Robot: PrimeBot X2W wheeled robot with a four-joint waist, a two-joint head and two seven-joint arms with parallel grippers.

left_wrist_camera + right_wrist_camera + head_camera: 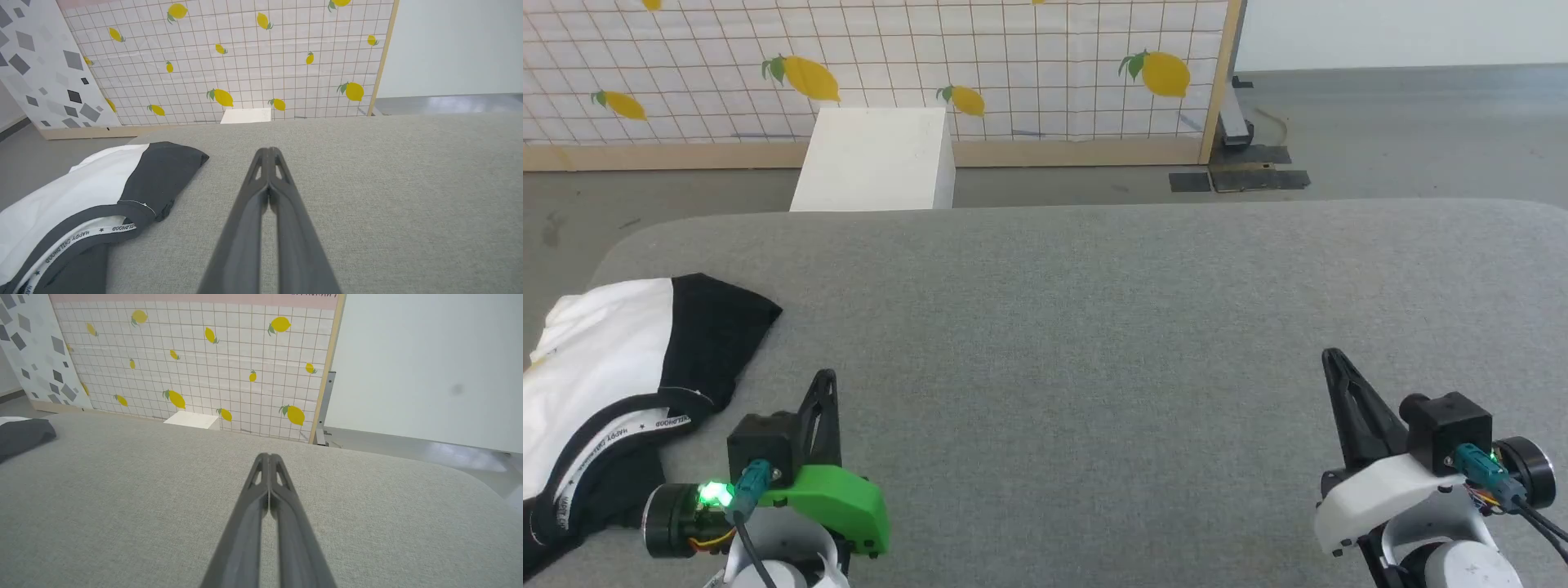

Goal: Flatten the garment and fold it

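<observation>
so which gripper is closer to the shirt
The left gripper, with the green housing: the garment lies crumpled just beside it, while the white-housed right gripper is far off on the other side of the table.

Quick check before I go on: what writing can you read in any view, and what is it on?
"HAPPY CHILDHOOD": repeated with small stars along the white tape at the neck of the garment, clearest in the left wrist view; folds hide some letters.
Same tape in the head view: same words, small and barely legible.
Dark lettering on the pink strip at the top edge of the right wrist view: cut off, unreadable.
</observation>
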